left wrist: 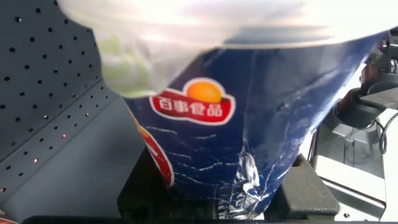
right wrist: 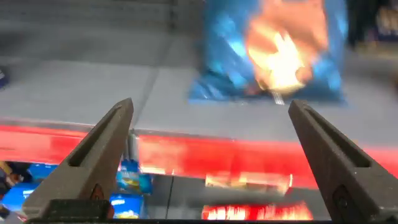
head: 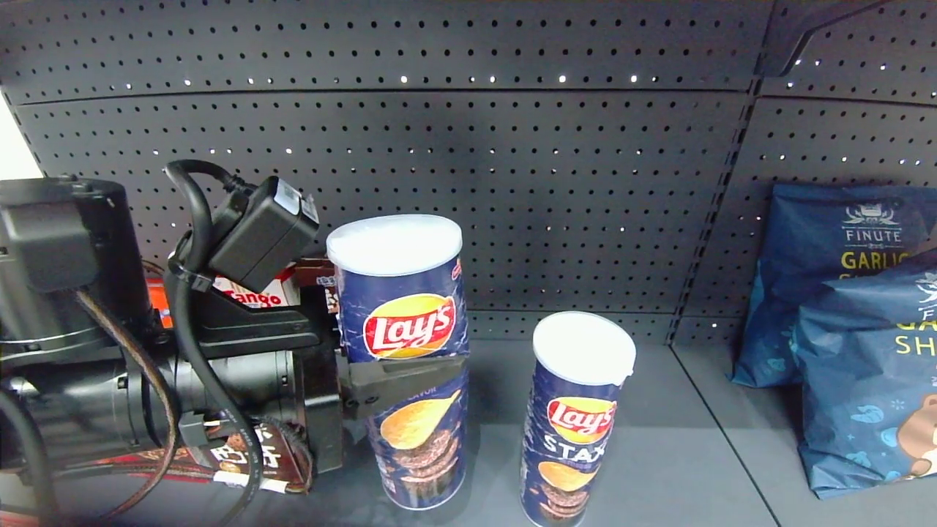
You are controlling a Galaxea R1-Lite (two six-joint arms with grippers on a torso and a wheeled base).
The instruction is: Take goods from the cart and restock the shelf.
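Left claw (head: 410,372) grips chip can (head: 401,307) upright, lid up.

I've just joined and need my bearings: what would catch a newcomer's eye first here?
The left claw clamped around the middle of an upright blue chip can with a white lid, at the left of the shelf. Right of it stands a second can, apart, and blue snack bags lean at the shelf's far right.

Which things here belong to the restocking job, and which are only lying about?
Job in hand:
left claw, shut on the held chip can
second chip can, upright on the shelf
right claw, open

Just lying about:
blue snack bags
red-and-white box, farther back
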